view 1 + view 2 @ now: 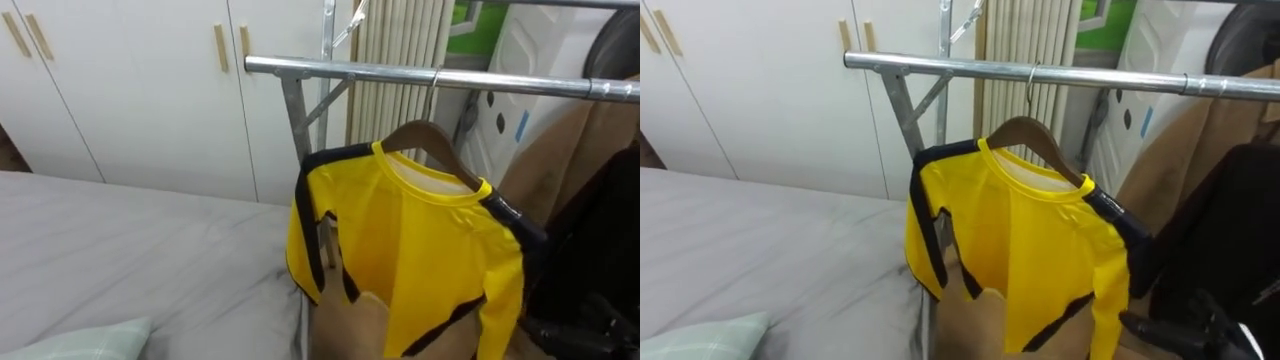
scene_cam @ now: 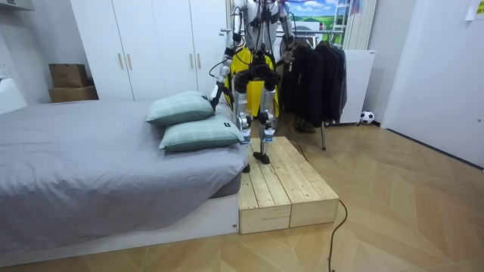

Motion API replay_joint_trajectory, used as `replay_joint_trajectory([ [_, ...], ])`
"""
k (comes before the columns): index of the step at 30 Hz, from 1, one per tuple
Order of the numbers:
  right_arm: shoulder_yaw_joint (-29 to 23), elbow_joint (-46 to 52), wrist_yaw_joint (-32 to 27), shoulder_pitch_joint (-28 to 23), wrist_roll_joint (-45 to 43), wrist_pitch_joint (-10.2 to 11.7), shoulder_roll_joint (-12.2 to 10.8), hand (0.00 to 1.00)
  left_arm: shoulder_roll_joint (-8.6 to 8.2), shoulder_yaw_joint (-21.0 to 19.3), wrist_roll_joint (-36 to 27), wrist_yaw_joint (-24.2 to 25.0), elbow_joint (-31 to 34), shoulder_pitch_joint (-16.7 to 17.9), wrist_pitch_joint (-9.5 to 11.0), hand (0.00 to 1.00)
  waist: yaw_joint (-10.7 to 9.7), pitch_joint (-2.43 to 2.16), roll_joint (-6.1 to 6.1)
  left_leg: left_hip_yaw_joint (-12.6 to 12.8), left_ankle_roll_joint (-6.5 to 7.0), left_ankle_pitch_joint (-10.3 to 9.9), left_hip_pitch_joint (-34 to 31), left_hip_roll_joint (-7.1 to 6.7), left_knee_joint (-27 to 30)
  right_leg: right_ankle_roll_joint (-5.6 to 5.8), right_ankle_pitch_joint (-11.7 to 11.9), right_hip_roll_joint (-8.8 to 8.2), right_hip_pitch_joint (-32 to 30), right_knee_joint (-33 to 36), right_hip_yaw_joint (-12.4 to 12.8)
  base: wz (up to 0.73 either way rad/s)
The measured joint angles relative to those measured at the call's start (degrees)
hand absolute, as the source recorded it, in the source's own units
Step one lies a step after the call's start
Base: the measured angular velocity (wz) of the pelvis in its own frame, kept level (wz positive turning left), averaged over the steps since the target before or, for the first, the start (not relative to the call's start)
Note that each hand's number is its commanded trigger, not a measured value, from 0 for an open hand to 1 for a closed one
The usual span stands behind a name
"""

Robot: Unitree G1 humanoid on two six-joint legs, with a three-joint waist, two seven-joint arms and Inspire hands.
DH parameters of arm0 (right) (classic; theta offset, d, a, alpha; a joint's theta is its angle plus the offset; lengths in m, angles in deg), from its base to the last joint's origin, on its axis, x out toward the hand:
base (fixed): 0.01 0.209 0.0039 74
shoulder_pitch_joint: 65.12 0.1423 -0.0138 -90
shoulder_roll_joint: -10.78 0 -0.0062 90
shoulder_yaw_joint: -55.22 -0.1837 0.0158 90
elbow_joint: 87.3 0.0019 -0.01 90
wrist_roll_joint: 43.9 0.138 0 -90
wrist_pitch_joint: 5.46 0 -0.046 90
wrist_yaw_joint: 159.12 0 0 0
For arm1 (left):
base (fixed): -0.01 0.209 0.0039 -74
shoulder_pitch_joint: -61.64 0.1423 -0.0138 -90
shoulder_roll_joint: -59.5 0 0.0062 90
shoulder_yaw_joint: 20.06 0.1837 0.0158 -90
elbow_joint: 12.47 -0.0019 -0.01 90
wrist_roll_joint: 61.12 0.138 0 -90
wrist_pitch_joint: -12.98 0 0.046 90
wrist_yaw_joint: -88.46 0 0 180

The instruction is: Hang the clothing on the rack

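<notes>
- Grey quilted bed (image 1: pixel 120 240) on the left, white wardrobe (image 1: pixel 130 90) far behind; the robot stands on a plank platform (image 2: pixel 283 181).
- Smooth yellow shirt (image 1: pixel 420 250), black-trimmed, hangs on the round steel rail (image 1: pixel 400 75), near the right hand (image 1: pixel 1180 330).
- Curved wooden hanger (image 1: pixel 435 135).
- Left hand (image 2: pixel 217 92): open, as is the right.

A yellow shirt (image 1: pixel 420 250) with dark trim hung on a wooden hanger (image 1: pixel 425 133), whose hook sat over the metal rail (image 1: pixel 350 70) that ran from 12 towards 2 o'clock. The shirt filled the space around 5 o'clock. Dark clothes (image 1: pixel 600 230) hung on the same rail at 3 o'clock. The grey bed (image 1: pixel 130 250) lay at 8 o'clock, a pale pillow (image 1: pixel 90 342) at its 7 o'clock corner. White wardrobe doors (image 1: pixel 130 90) stood at 10 o'clock.
</notes>
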Motion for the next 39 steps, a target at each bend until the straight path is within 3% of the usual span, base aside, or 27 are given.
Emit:
replay_joint_trajectory([
  [8, -0.1, 0.0, 1.8, -5.5, -2.2, 0.4, -2.2, 0.0, -0.01, -2.2, -2.4, 1.8, -0.2, 0.4, 0.0, 0.0, -0.7, 0.09, -0.31, 1.5, 0.06, 0.0, 0.1, -0.01, 0.0, 0.3, 0.1, 0.25, -0.3, -0.1, 1.6, -0.1],
  [15, 0.1, -0.1, 4.4, -10.3, -2.2, 0.5, -4.4, 0.0, 0.05, -2.0, -8.9, 1.9, -1.0, 0.7, 0.0, 0.0, -0.9, 0.1, -0.21, 2.8, 0.08, 0.0, 0.1, 0.06, 0.0, 0.34, 0.4, 0.61, -0.8, 0.0, 3.3, -0.16],
  [23, 0.9, -7.2, 5.2, -12.5, -3.2, 2.8, -9.6, 0.0, 0.11, -0.9, -9.5, 1.3, -2.3, -0.5, 0.1, 0.0, -1.0, 0.51, 0.54, 2.9, 0.22, -0.1, -0.2, 0.14, -0.1, 0.41, 0.4, 0.72, -1.1, 0.0, 3.4, 0.0],
  [27, 2.5, -11.3, 6.8, -12.5, -2.9, 3.2, -10.0, 0.0, 0.1, -0.9, -10.0, 0.9, -2.8, -1.2, 0.1, 0.0, -1.0, 0.5, 0.66, 2.9, 0.31, -0.2, -0.5, 0.14, -0.1, 0.59, 0.6, 0.75, -1.5, 0.0, 3.5, 0.0],
  [34, 5.5, -16.9, 9.6, -12.8, -2.8, 4.9, -10.4, 0.0, 0.1, 1.3, -11.0, -0.1, -4.5, -3.3, 0.1, 0.0, -1.1, 0.89, 1.41, 3.2, 0.73, -0.4, -1.1, 0.15, -0.1, 0.96, 1.1, 0.74, -2.0, -0.2, 3.5, 0.0],
  [39, 6.9, -20.3, 11.1, -12.7, -1.5, 5.5, -10.9, 0.0, 0.05, 3.0, -12.9, -0.1, -4.6, -3.6, 0.1, 0.0, -1.1, 0.79, 1.85, 3.2, 1.06, -0.6, -1.5, 0.14, -0.1, 1.29, 1.3, 0.75, -2.4, -0.2, 3.4, 0.0],
])
